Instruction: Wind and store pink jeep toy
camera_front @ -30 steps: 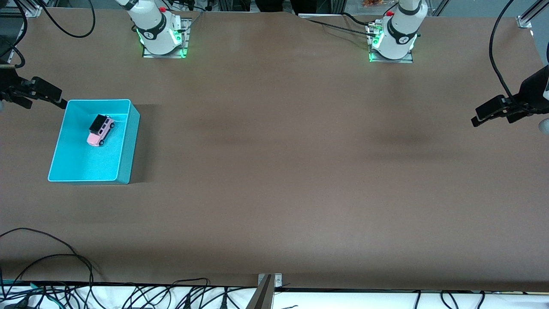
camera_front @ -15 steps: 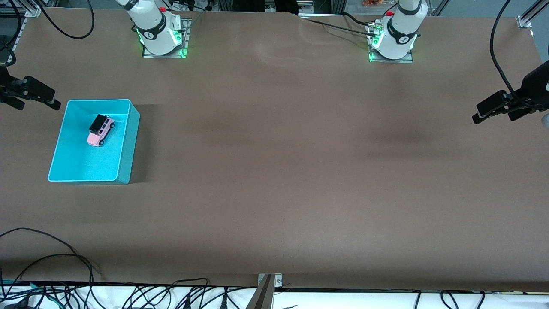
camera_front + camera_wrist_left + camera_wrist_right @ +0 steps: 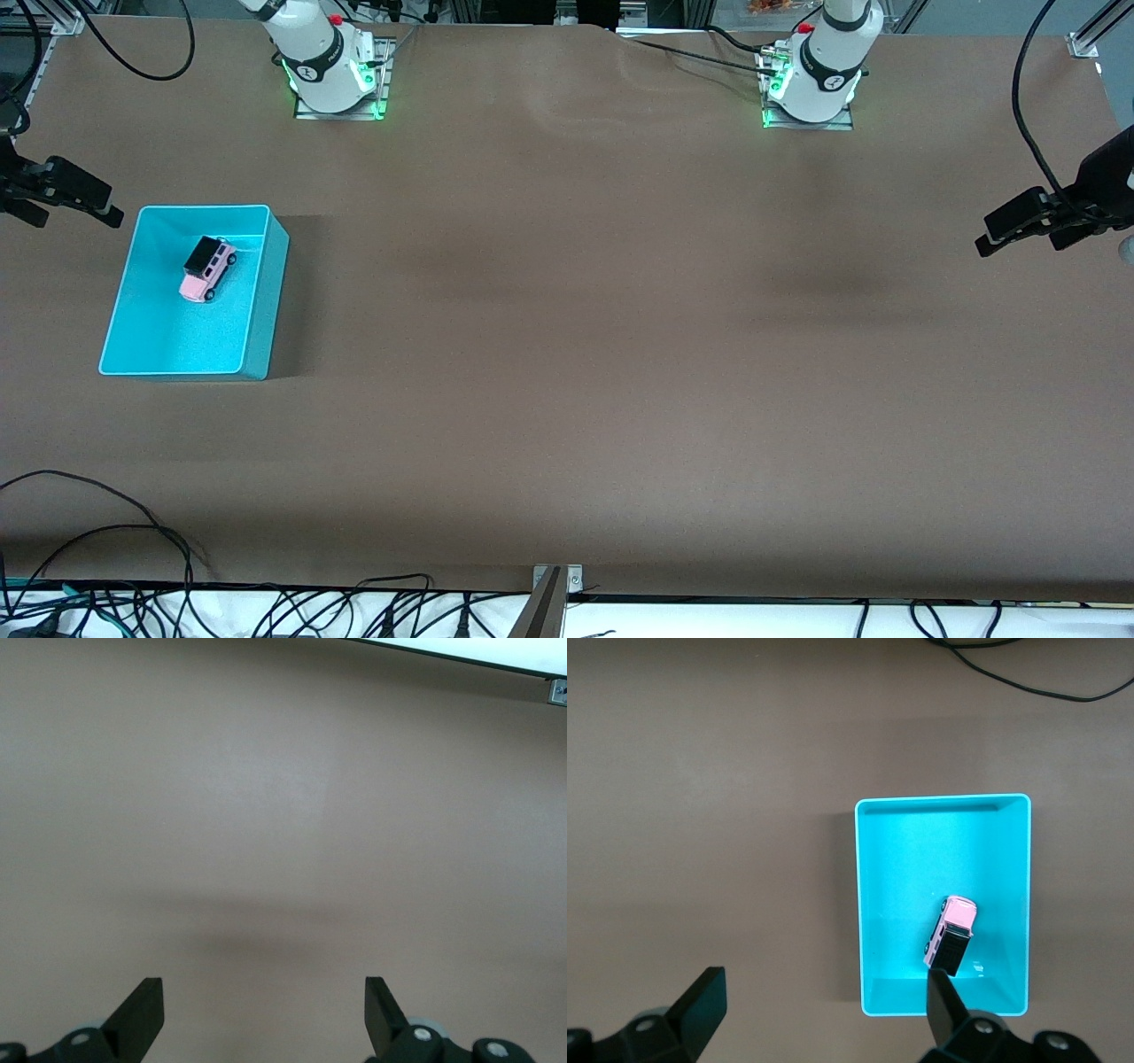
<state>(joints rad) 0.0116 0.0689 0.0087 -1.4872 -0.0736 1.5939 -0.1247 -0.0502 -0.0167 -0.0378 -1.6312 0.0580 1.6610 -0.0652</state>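
The pink jeep toy (image 3: 208,268), with a pink body and black roof, lies inside the cyan bin (image 3: 270,301) toward the right arm's end of the table. In the right wrist view the jeep (image 3: 952,930) lies in the bin (image 3: 858,904) close to one end wall. My right gripper (image 3: 78,213) hangs open over the table just outside a corner of the bin, with nothing between its fingers (image 3: 824,1001). My left gripper (image 3: 1019,244) waits open over bare table at the left arm's end, and its wrist view shows the open gripper (image 3: 264,1010) over brown tabletop only.
Both arm bases (image 3: 332,80) (image 3: 811,89) stand along the table's back edge. Loose black cables (image 3: 133,532) lie at the table's front edge, toward the right arm's end. A small metal bracket (image 3: 556,580) sits at the middle of that edge.
My right gripper has drawn a little away from the bin's corner toward the table's end. The left gripper has stayed over the same spot. The jeep has stayed put.
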